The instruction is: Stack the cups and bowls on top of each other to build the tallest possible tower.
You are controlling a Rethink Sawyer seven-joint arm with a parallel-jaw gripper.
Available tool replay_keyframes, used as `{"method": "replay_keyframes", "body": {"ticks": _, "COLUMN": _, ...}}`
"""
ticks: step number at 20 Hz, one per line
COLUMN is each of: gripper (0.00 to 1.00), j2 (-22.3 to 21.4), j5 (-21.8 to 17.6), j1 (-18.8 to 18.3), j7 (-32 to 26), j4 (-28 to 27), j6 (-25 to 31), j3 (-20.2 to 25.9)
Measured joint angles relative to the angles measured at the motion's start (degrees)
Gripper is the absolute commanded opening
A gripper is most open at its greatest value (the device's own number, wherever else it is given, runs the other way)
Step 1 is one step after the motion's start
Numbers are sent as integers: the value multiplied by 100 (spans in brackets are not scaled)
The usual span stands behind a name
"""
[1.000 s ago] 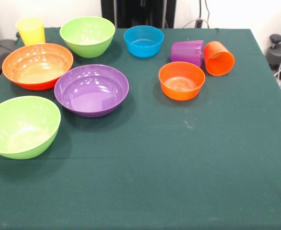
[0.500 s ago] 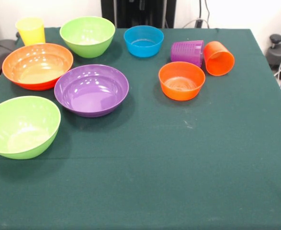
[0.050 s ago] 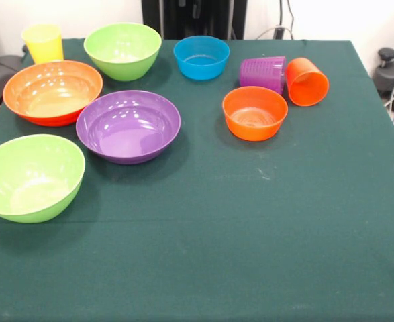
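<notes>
Showing no arm or jaws — only bowls (image 3: 128, 126) and cups (image 3: 307, 81) on table (image 3: 250, 235).

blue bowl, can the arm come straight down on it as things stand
Probably yes: the blue bowl stands upright and apart from its neighbours, nothing above it. The arm itself is out of view, so its reach is unconfirmed.

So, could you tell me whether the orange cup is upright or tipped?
Tipped: the orange cup lies on its side, mouth facing the camera.
</notes>
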Motion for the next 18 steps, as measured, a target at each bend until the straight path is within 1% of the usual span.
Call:
{"method": "replay_keyframes", "body": {"ticks": 8, "gripper": 100, "j2": 305, "j5": 224, "j1": 71, "j7": 0, "j4": -135, "j6": -249, "j3": -144}}
{"method": "replay_keyframes", "body": {"ticks": 15, "gripper": 100, "j2": 607, "j5": 428, "j1": 36, "j7": 0, "j4": -220, "j6": -733, "j3": -382}}
{"method": "replay_keyframes", "body": {"ticks": 18, "gripper": 100, "j2": 757, "j5": 514, "j1": -50, "j7": 0, "j4": -265, "j6": -984, "j3": -509}}
